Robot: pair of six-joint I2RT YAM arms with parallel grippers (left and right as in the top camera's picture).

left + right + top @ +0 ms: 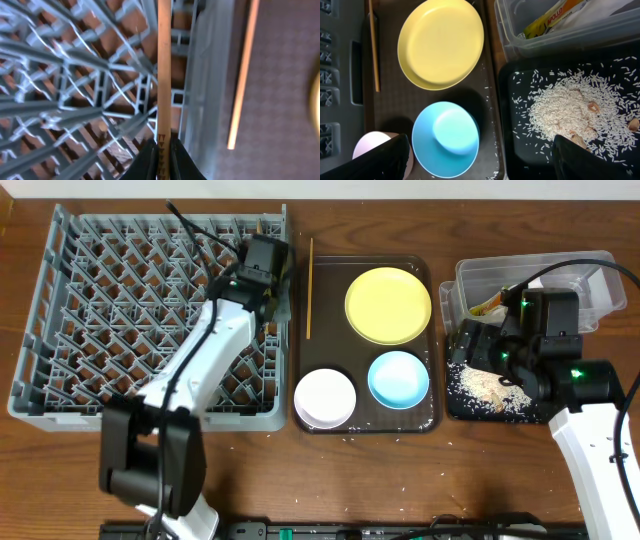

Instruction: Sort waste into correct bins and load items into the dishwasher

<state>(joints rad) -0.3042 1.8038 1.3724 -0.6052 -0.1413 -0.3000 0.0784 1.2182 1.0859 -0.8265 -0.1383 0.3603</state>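
Chopstick (164, 75) of pale wood runs straight up the middle of the left wrist view. Its lower end is pinched between the dark fingers of the left gripper (164, 150), which are pressed tight against its sides. Beneath it lies the grey dish rack (100, 300), which fills the left of the overhead view; the gripper hangs over the rack's right edge.

A second chopstick (310, 290) lies flat along the left edge of the brown serving tray (328, 330), just right of the rack wall. On that tray sit the yellow plate (388, 305) at upper right, the light blue bowl (398, 378) below it, and the white bowl (325, 397) at lower left.

At the far right, the clear tub (590, 265) holds an orange-and-green sachet (555, 15) and something white beside it. Below the tub, the black tray (520, 145) carries a spread of rice grains (570, 107) with a few brownish scraps. The right gripper (480, 140) hovers above this area, fingers spread wide, holding nothing.
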